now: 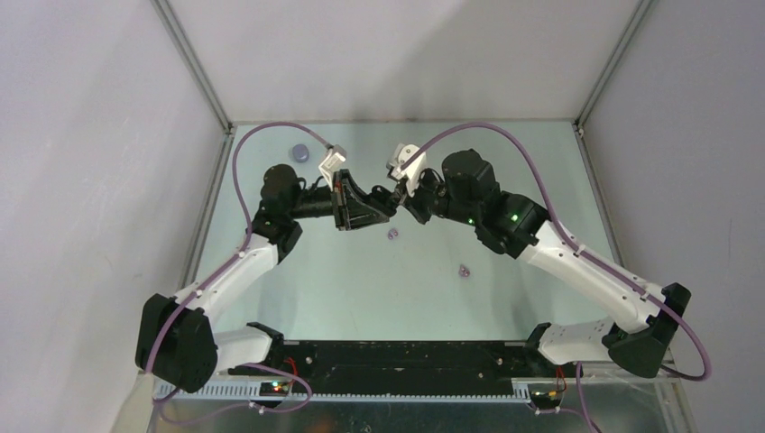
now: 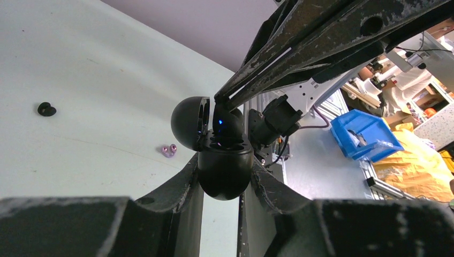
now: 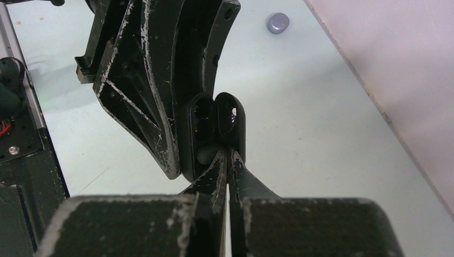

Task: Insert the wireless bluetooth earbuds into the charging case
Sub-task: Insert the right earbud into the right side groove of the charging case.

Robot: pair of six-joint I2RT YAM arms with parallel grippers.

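Observation:
My left gripper (image 1: 368,204) (image 2: 225,174) is shut on the base of a round black charging case (image 2: 225,166), whose lid (image 2: 189,122) stands open to the left. A black earbud (image 2: 222,122) with a blue light sits in the top of the base. My right gripper (image 1: 397,193) (image 3: 229,155) is shut, and its tips (image 2: 219,100) touch that bud from above. In the right wrist view the case's two halves (image 3: 231,120) stand side by side at my fingertips. Another black earbud (image 2: 46,109) and two lilac earbuds (image 1: 393,234) (image 1: 465,270) lie on the table.
A small closed lilac case (image 1: 299,152) (image 3: 278,23) lies at the back left of the pale green table (image 1: 505,307). Grey walls with metal corner posts enclose the table. One lilac earbud also shows in the left wrist view (image 2: 169,150).

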